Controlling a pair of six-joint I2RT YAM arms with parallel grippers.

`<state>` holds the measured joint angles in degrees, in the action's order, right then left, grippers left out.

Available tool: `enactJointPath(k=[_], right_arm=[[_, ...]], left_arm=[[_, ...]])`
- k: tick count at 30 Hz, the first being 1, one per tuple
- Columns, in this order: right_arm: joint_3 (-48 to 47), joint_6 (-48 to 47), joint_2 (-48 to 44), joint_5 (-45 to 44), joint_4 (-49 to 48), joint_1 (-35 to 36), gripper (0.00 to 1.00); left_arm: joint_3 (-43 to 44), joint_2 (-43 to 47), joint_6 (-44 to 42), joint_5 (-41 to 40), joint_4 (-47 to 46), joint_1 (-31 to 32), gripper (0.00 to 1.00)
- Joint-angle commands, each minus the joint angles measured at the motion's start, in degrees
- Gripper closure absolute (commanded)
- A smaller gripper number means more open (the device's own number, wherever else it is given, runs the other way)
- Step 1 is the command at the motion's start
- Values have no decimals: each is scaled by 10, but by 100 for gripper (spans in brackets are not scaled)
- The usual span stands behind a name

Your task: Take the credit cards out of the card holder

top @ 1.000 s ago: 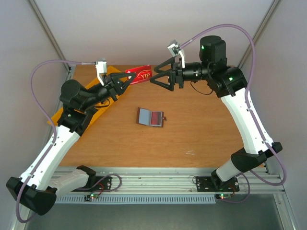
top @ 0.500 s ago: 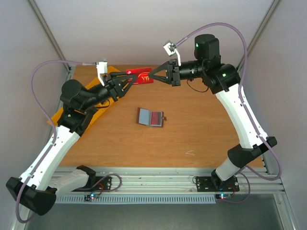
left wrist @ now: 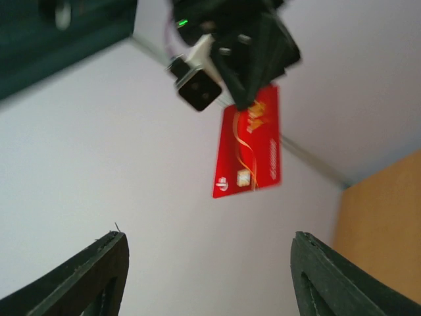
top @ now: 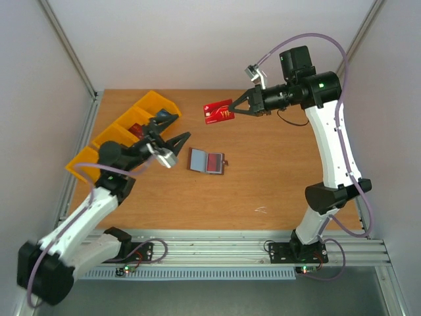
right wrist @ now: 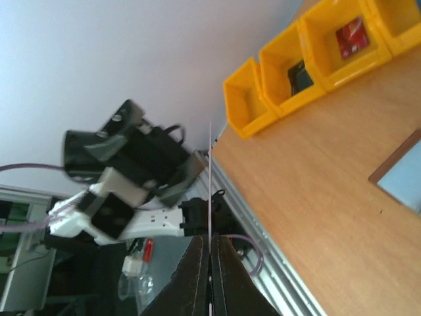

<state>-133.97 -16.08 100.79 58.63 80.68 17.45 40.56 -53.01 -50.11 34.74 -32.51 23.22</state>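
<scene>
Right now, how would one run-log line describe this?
right gripper: shut on credit card, airborne | left gripper: open, empty | card holder: open on table

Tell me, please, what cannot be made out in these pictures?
- Top view: what sits in the small grey-lined bifold wallet; too small.
- Right wrist view: the thin red credit card appears edge-on, face unseen.
- Left wrist view: the card's print, blurred.
- Top view: yellow plastic bins, partly behind the left arm.

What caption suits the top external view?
Right gripper holds a red rectangular credit card aloft; left gripper open; brown bifold card holder lies open on table.
</scene>
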Motion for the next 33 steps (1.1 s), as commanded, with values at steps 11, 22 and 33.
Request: enactJointPath(k=[11, 22, 33], right_arm=[[13, 10, 26, 1, 38, 81, 99], [10, 32, 32, 14, 1, 87, 99], [-1, 17, 28, -114, 40, 46, 35]], left_arm=[[14, -136, -509, 146, -285, 3, 46], [0, -136, -530, 198, -267, 8, 71], [-42, -72, -459, 26, -118, 28, 100]])
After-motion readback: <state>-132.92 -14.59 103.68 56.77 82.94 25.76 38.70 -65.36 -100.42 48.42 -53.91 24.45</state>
